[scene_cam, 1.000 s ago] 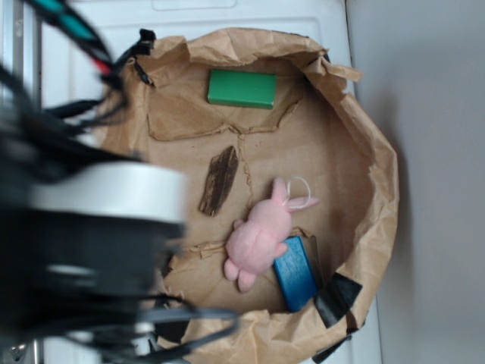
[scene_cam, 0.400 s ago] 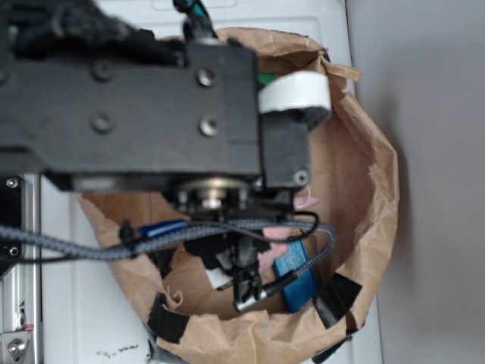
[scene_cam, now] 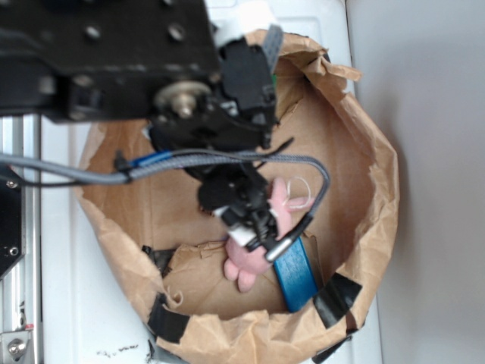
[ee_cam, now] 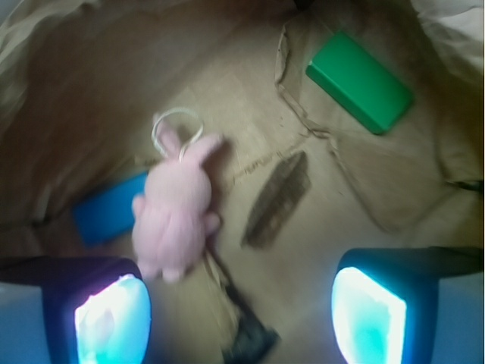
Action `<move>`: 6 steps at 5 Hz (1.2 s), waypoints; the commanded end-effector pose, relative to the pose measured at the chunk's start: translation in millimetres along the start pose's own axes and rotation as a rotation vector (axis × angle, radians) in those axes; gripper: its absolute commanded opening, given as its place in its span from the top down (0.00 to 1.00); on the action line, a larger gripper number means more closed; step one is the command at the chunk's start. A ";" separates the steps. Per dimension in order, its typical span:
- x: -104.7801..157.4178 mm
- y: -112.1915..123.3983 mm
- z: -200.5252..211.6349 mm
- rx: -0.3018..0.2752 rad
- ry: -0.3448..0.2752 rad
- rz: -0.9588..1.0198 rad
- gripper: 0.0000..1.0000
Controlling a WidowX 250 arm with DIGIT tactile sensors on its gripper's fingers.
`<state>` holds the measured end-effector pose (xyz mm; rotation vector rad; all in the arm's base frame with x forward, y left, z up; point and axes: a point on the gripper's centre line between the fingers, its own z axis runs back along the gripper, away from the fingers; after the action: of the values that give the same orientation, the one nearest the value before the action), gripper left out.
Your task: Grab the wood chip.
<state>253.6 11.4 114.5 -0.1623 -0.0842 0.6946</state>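
The wood chip (ee_cam: pixel 277 200) is a thin dark brown strip lying flat on the brown paper in the wrist view, between the pink plush (ee_cam: pixel 176 211) and the green block (ee_cam: pixel 361 81). My gripper (ee_cam: pixel 241 315) hangs above the paper with its jaws wide apart and nothing between them; its two pads (ee_cam: pixel 112 318) glow cyan at the bottom corners. The chip lies ahead of the jaws, apart from them. In the exterior view the arm (scene_cam: pixel 129 53) hides the chip; the gripper (scene_cam: pixel 246 220) sits over the plush (scene_cam: pixel 261 243).
A blue block (ee_cam: pixel 107 208) lies left of the plush, also seen at the bag's lower right (scene_cam: pixel 295 274). The crumpled paper bag wall (scene_cam: pixel 375 189) rings everything. A dark tape patch (ee_cam: pixel 250 341) lies on the paper under the jaws.
The arm has swung across the bag from the left and now covers the chip and green block in the exterior view. The gripper has moved up toward the plush.
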 end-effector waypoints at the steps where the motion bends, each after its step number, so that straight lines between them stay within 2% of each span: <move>1: 37.0 7.9 -34.5 0.049 -0.141 0.134 0.00; 4: 37.0 7.9 -34.5 0.049 -0.141 0.134 0.00; 5: 41.4 19.0 -48.8 0.054 -0.149 0.159 0.00; 6: 42.0 28.7 -48.7 0.098 -0.085 0.143 0.00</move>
<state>266.9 42.8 50.8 -0.0304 -0.0705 0.8330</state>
